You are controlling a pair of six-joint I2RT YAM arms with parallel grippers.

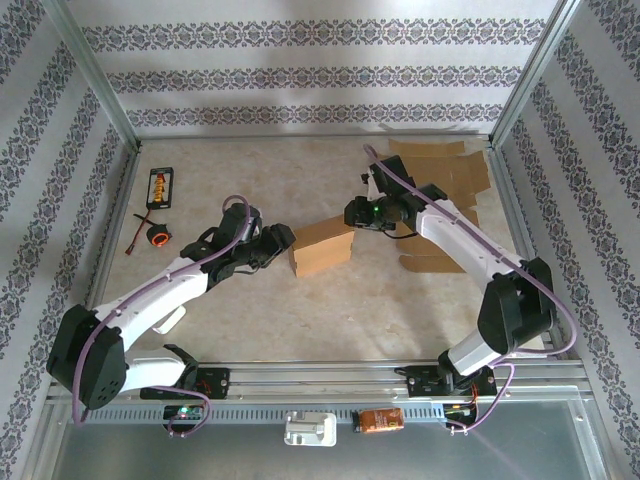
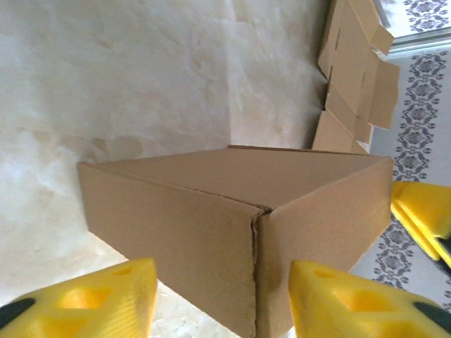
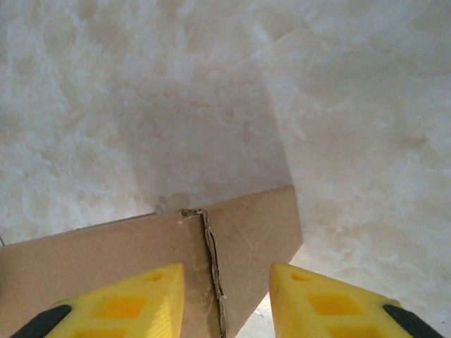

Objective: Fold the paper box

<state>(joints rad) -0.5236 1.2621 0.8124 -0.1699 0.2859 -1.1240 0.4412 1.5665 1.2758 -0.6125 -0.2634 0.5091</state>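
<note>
At frame centre the cardboard box (image 1: pixel 322 245) is flanked: left hand (image 2: pixel 222 278) is seen open astride its corner, right hand (image 3: pixel 227 278) parted over its seam.

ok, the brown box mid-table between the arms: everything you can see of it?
The paper box is plain brown corrugated cardboard, folded into a tall, narrow box shape. It stands upright on the table between both arms. A vertical seam with a slightly rough edge shows at each end. The left fingers and right fingers each straddle a seam, spread apart. Whether they touch it is unclear.
</note>
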